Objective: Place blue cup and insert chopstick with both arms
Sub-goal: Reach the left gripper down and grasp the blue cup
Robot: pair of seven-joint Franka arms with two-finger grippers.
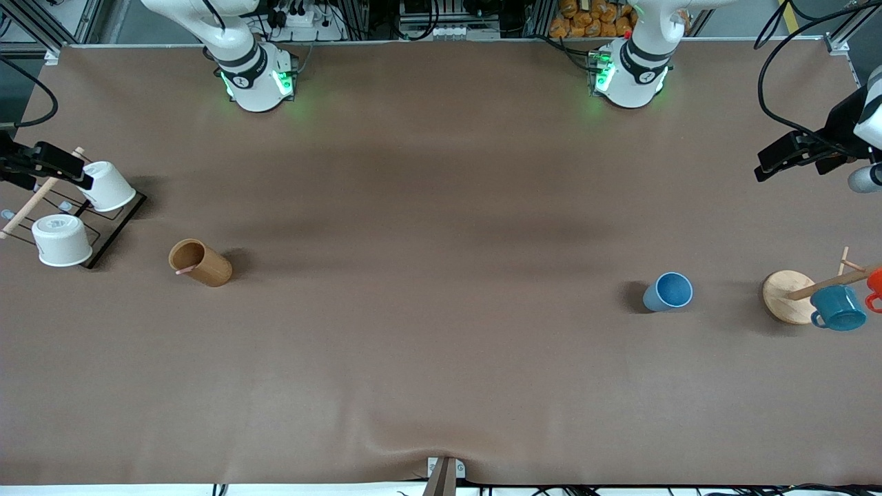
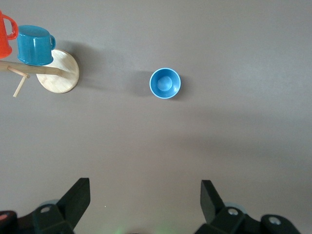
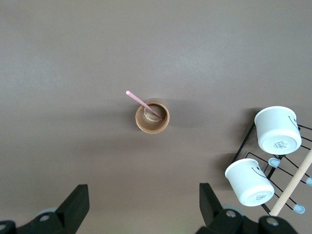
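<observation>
The blue cup [image 1: 668, 291] stands upright on the table toward the left arm's end; it also shows in the left wrist view [image 2: 165, 83]. The pale-pink chopstick [image 1: 186, 271] leans inside a brown wooden holder [image 1: 200, 262] toward the right arm's end, its tip sticking out over the rim; the right wrist view shows the chopstick [image 3: 141, 103] and the holder [image 3: 152, 118]. My left gripper [image 2: 145, 190] is open and empty, high above the table beside the cup. My right gripper [image 3: 144, 192] is open and empty, high above the table beside the holder.
A wooden mug rack [image 1: 785, 296] holds a teal mug [image 1: 838, 307] and an orange mug [image 1: 875, 284] at the left arm's end. A black wire rack [image 1: 117, 224] with two white cups [image 1: 107, 184] and a wooden rod stands at the right arm's end.
</observation>
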